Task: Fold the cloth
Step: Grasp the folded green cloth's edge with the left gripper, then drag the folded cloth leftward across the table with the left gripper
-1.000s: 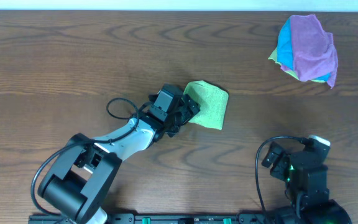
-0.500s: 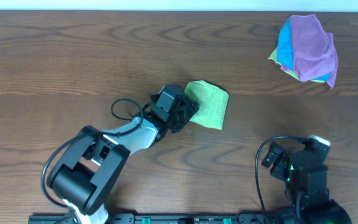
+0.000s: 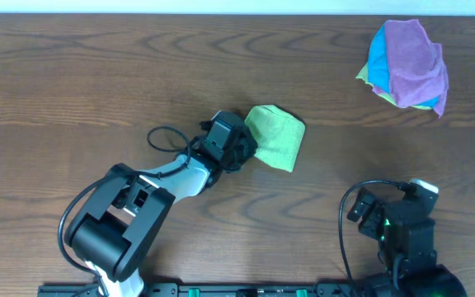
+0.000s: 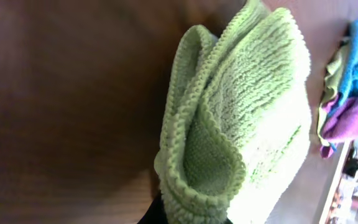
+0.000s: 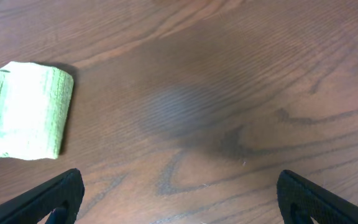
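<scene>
Pinching the cloth (image 3: pixel 277 139), folded, left fingers (image 3: pixel 249 148) clamped on its edge

Lime-green microfibre cloth (image 3: pixel 277 139) is lying centrally on the brown wooden table (image 3: pixel 97 74); purple-and-blue cloth pile (image 3: pixel 415 58) is sitting rear right, well apart.

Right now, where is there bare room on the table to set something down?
The far-left table is bare, as is the stretch between the green cloth and the cloth pile. It is crowded where the left gripper grips the green cloth.
</scene>
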Tool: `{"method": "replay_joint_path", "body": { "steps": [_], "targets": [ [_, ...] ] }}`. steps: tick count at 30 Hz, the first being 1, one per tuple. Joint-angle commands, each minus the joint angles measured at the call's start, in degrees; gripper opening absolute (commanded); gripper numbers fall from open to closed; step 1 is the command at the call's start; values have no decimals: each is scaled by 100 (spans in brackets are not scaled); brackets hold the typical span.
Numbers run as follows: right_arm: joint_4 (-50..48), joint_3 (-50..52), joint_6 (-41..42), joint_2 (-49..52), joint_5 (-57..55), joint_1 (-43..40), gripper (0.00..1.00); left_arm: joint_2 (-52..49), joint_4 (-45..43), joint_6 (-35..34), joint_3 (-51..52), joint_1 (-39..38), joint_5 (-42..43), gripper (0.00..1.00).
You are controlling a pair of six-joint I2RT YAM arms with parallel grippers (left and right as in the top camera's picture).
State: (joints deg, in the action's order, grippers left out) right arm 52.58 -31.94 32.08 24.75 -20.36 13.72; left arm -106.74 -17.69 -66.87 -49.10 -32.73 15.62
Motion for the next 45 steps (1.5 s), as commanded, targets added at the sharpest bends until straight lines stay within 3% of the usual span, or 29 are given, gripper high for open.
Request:
{"method": "replay_joint_path", "body": {
  "steps": [1,9,26,45],
  "targets": [
    [-7,17,63,-13,-66,-74,99,-39,-17,647,-20,299,413,6],
    [-7,17,66,-13,-66,-74,99,385,33,1270,-68,1134,1263,6],
    [-7,17,66,-13,-63,-74,99,1906,1869,2218,-68,2542,1294,6],
    [-7,17,66,-13,-63,-74,99,2363,3340,3268,-68,4260,1744,6]
  ]
}}
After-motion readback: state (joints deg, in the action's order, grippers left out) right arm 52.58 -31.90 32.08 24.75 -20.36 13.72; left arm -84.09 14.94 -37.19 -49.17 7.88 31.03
